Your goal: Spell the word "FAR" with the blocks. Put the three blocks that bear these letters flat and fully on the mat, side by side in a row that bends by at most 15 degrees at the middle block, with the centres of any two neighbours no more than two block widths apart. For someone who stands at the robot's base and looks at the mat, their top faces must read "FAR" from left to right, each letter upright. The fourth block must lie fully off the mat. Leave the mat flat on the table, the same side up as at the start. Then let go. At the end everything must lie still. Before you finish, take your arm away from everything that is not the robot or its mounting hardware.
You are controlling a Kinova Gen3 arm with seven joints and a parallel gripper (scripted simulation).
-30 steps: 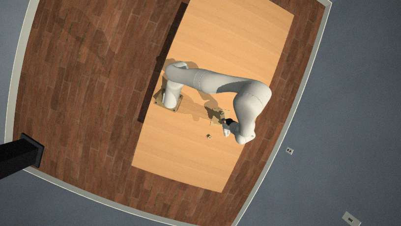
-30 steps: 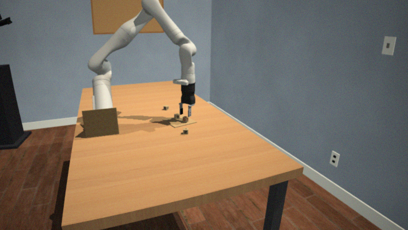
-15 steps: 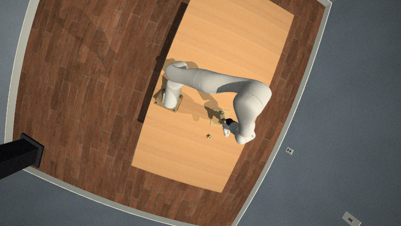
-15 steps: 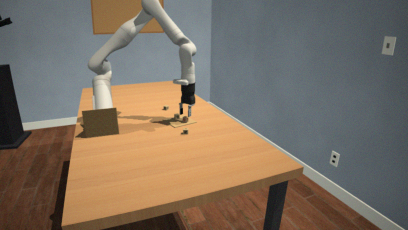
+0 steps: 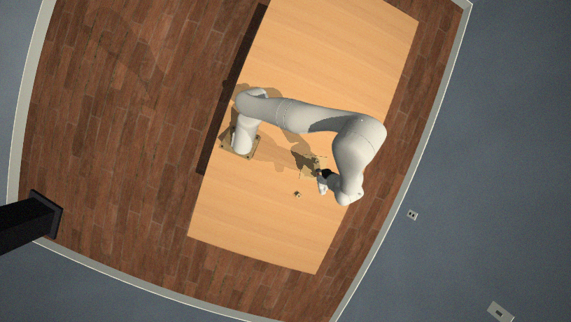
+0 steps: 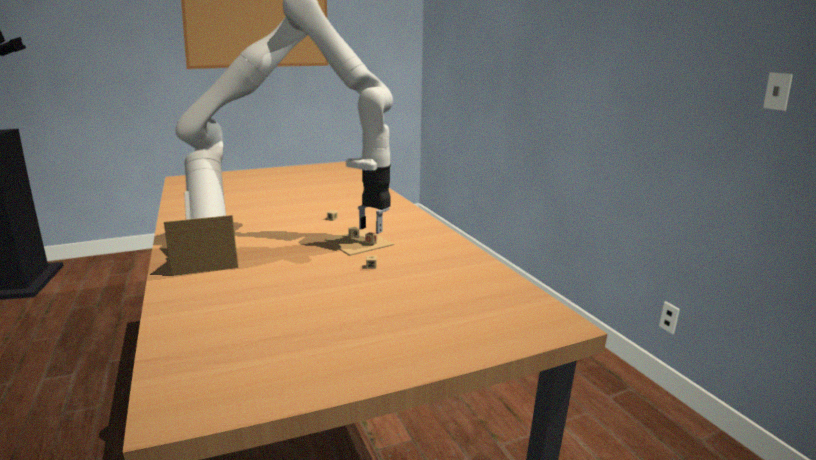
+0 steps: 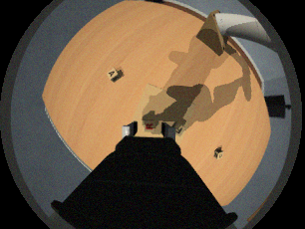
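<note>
The small tan mat (image 6: 357, 249) (image 5: 309, 171) (image 7: 155, 97) lies on the table to the right of the arm's base. Two blocks stand on it, a tan block (image 6: 353, 232) (image 5: 316, 161) and a reddish block (image 6: 370, 237) (image 7: 152, 125). My gripper (image 6: 370, 227) (image 7: 149, 126) is open and empty. It hangs straight down just above the reddish block, with a finger on each side. A third block (image 6: 370, 262) (image 5: 297, 194) lies on the table just off the mat. A fourth block (image 6: 331, 216) lies farther off, and the arm hides it in the top view. The letters are too small to read.
A brown upright board (image 6: 201, 244) stands in front of the arm's base (image 6: 203, 188). The table's right edge (image 6: 457, 240) runs close to the mat, with the blue wall behind it. In the wrist view two loose blocks (image 7: 116, 75) (image 7: 217, 153) lie on either side of the mat.
</note>
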